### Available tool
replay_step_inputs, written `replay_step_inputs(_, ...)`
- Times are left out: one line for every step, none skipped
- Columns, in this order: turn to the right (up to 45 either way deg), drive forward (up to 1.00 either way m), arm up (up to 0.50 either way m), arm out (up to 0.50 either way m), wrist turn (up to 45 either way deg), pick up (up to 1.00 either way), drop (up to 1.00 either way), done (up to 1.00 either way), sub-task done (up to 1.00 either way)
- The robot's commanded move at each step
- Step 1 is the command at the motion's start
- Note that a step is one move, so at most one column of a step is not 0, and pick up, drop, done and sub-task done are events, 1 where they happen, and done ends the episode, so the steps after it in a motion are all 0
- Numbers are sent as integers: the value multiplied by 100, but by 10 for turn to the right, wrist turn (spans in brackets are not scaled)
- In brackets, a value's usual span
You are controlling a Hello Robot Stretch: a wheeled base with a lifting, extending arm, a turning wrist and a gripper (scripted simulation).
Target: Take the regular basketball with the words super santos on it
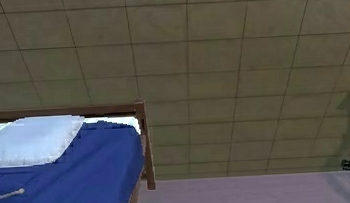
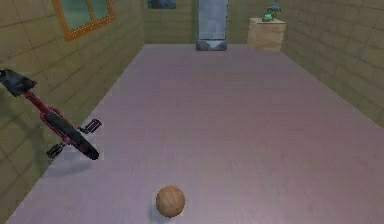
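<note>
The basketball (image 2: 171,201) lies on the floor (image 2: 230,120) near the arm side view's bottom edge, a brown-orange ball apart from everything else. It probably sits where it came to rest, on the side the arm reaches toward, which would suit a pickup. Any lettering on it is too small to make out. The gripper's state cannot be told from these pictures. Along the arm side view's left wall a red-and-black unicycle (image 2: 60,128) leans from floor to wall, apparently propped there out of the way and well apart from the ball. The floor is smooth and mauve, with nothing to stop the ball rolling if nudged. The walls are olive-tan tile, with an orange-framed window (image 2: 85,15) on the left wall. At the far end stand a tall grey cabinet (image 2: 212,25) and, beside it, a wooden box (image 2: 266,36) with something green (image 2: 270,15) on top. In the forward view a bed (image 1: 86,169) under a blue cover stands close to the tiled wall (image 1: 231,56) — its white pillow (image 1: 33,139) is at the head, and its wooden post (image 1: 143,141) rises at the corner.
</note>
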Motion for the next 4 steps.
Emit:
replay_step_inputs(0, 0, 18, 0, 0, 0, 0, 0, 0)
replay_step_inputs(0, 0, 0, 50, 0, 0, 0, 0, 0)
replay_step_inputs(0, 0, 0, 0, 450, 0, 0, 0, 0)
replay_step_inputs(0, 0, 0, 0, 450, 0, 0, 0, 0)
